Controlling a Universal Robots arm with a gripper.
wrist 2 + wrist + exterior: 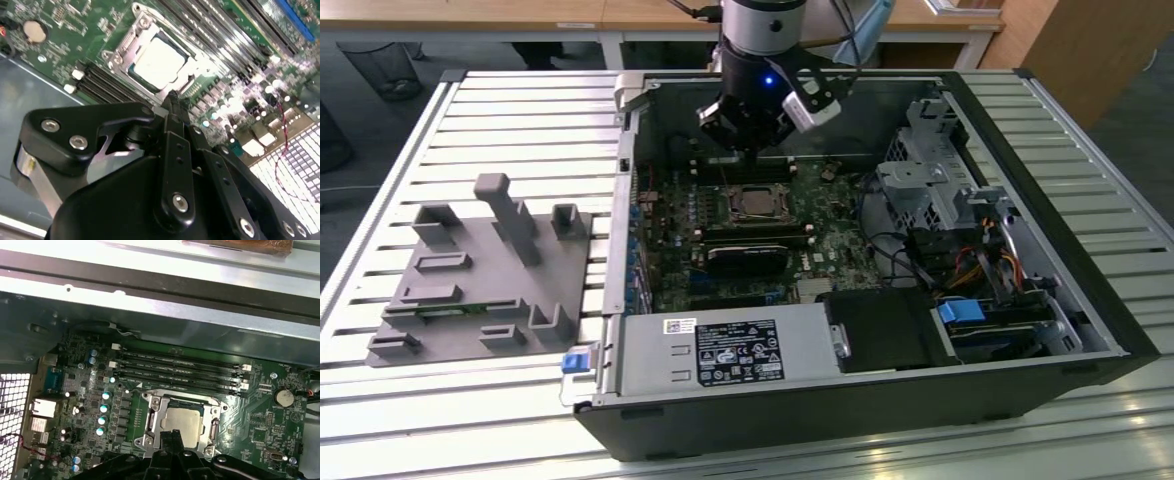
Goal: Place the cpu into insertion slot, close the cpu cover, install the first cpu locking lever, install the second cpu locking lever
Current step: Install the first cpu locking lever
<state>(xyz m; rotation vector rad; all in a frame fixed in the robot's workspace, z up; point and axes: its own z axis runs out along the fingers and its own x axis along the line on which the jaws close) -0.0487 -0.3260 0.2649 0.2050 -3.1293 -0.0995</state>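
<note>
Nearest me is the power supply (727, 352), then the black heatsink (747, 258). Behind that is the insertion slot (732, 196), with the cpu (184, 422) lying flat in it and the cpu cover (152, 415) apparently folded down around it. The gripper (172, 100) hangs over the board right by the slot, fingers pinched together with nothing between them. Feels like lever time to me, though I can't tell whether either lever is hooked. I'd keep those closed tips square on the lever and press slowly, because a slip lands on the capacitors (103, 407) beside the socket. The memory slots (180, 367) sit just beyond. A grey fixture block (480, 270) lies on the bench (520, 110), off to the exterior view's left.
</note>
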